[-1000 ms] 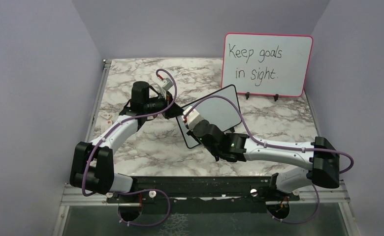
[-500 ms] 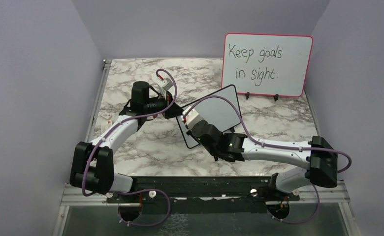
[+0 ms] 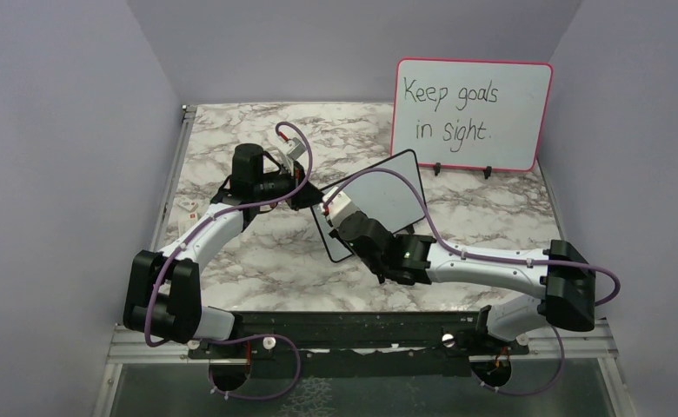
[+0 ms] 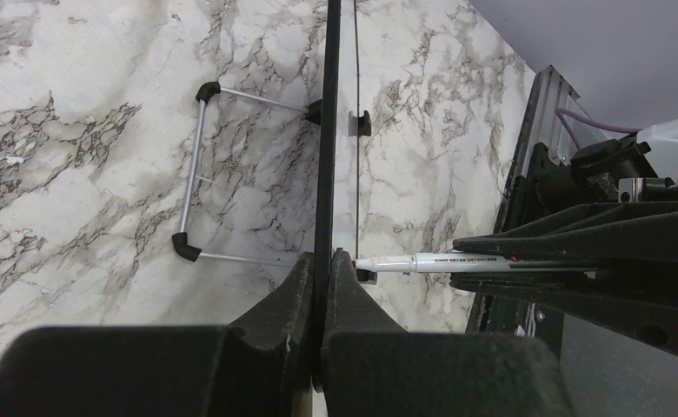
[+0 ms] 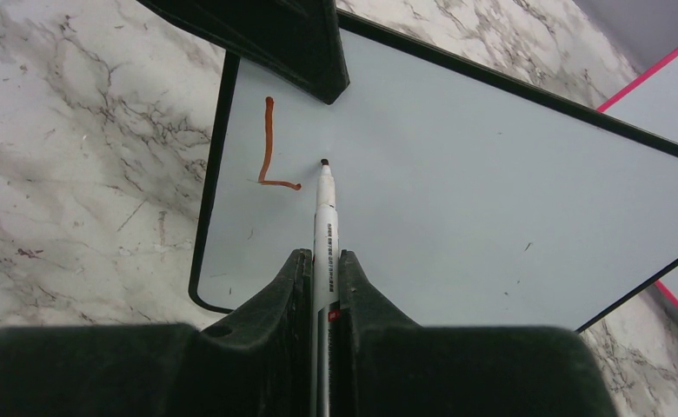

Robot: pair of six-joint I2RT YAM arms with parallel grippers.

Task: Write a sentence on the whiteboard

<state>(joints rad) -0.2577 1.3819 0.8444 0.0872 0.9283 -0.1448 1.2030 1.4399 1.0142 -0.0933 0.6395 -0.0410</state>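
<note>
The whiteboard [image 3: 379,198], black-framed, stands tilted mid-table. My left gripper [image 4: 324,261] is shut on the whiteboard's edge [image 4: 326,130], seen edge-on in the left wrist view. My right gripper [image 5: 324,258] is shut on a white marker [image 5: 324,226]. The marker's tip touches the board face [image 5: 492,191] just right of a reddish-brown letter "L" [image 5: 269,152], the only part of the sentence that shows. The marker [image 4: 431,261] also shows in the left wrist view, with its tip against the board. In the top view the right gripper [image 3: 340,213] hides the writing.
A larger pink-framed board [image 3: 471,114] reading "Keep goals in sight" stands at the back right. The small board's wire stand [image 4: 198,169] rests on the marble table [image 3: 231,252]. A small white item [image 3: 188,207] lies at the table's left edge.
The right arm has barely moved between frames. The left arm and the whiteboard have not moved.
</note>
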